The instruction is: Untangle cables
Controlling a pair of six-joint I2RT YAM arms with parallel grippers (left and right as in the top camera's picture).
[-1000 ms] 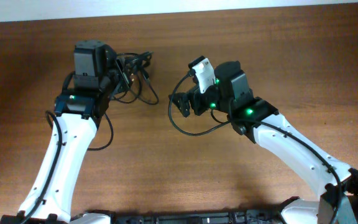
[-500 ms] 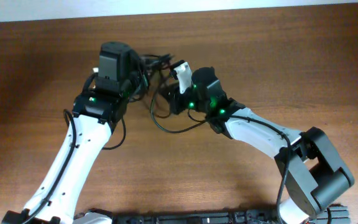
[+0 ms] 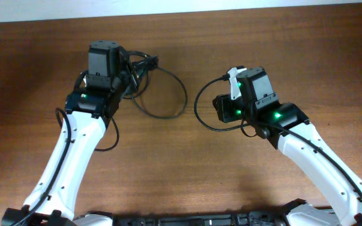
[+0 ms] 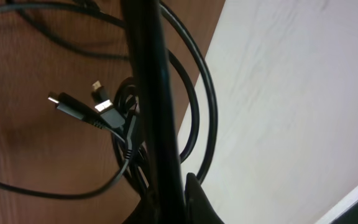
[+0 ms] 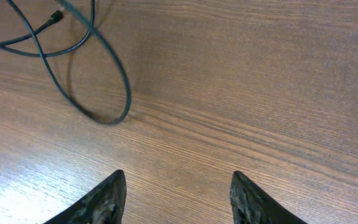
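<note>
Moved: both arms have drawn apart since half a second ago. The right gripper [image 3: 221,108] now sits right of centre, well clear of the cables [image 3: 144,63], and the left gripper [image 3: 129,68] has shifted slightly left.
Cables: thin, black, round and glossy. They form a tangled bundle in the upper left-centre of the overhead view, right at the left gripper, and one wide oval loop [image 3: 182,94] hangs open in the air.
Table: brown wood with fine straight grain and a matt finish. A pale surface [image 4: 291,93] lies past its edge.
Counts: two arms and two grippers. Two plugs [image 4: 73,107] show in the left wrist view, one of them with a silver band. The strands in the bundle are too tangled to count.
Left gripper: its fingers are closed on the bundle.
Right gripper: the fingers [image 5: 107,198] are dark and mottled and stand apart with only bare wood between them. The bottom edge cuts them off.
Hidden: a thick, blurred black bar [image 4: 154,93] runs down the left wrist view and covers part of the bundle.
</note>
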